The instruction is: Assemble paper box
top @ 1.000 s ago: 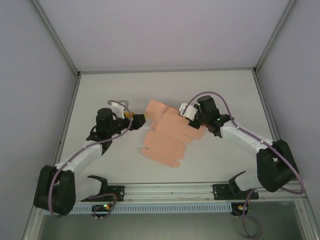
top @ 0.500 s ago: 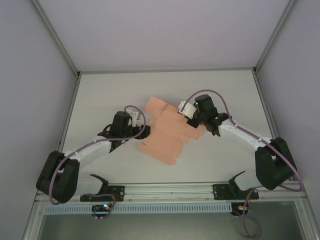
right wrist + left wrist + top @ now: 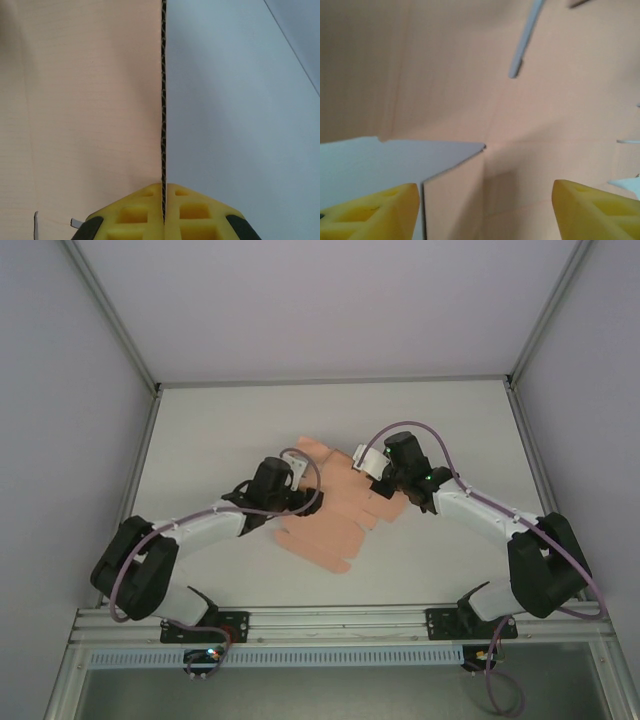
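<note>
Paper box (image 3: 322, 532) partly beneath left hand (image 3: 303, 502)

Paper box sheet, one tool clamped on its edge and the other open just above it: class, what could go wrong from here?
1. Right tool is shut on only the thin edge of the paper box; a tug may slip it free or crease the card.
2. Left tool, open, hangs close over a cut corner; closing here might catch the wrong flap.

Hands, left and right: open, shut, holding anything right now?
Left hand: open, fingers apart over the paper box, gripping nothing.
Right hand: closed on the paper box's edge.
</note>
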Robot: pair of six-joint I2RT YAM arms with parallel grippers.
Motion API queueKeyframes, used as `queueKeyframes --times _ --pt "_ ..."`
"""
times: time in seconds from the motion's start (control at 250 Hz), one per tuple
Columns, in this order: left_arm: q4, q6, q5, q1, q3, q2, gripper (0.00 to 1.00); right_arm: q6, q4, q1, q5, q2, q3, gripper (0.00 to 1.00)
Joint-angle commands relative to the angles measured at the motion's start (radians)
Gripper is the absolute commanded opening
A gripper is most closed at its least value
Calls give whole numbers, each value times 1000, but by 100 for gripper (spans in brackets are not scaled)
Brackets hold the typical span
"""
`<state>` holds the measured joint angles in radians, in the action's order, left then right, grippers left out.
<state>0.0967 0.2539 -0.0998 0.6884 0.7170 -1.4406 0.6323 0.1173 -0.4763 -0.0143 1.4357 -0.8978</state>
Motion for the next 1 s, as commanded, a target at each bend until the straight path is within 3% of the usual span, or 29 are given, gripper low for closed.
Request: queueKeyframes --times 0.0,0.14,0.327,0.491,0.611,0.751,0.875,0.994 --pt "-58 -10 70 0 -3 76 73 -6 20 -6 34 9 -17 0" --pt "-79 4 113 0 -33 142 69 -9 25 -5 39 13 -20 0" --pt "-53 0 67 -1 -32 134 45 -19 37 -6 34 8 -26 0" --pt "-50 5 58 -1 -12 93 44 -20 56 -8 28 5 -33 0" --pt "-41 9 37 0 -5 91 20 -18 58 -7 27 9 -35 0" --pt "-18 -22 12 18 3 78 0 -20 58 -17 27 9 -38 0" --pt "-11 -49 13 57 28 40 0 -24 63 -29 30 9 -40 0" --pt "13 -47 -15 74 57 -28 7 -34 62 -49 31 9 -41 0"
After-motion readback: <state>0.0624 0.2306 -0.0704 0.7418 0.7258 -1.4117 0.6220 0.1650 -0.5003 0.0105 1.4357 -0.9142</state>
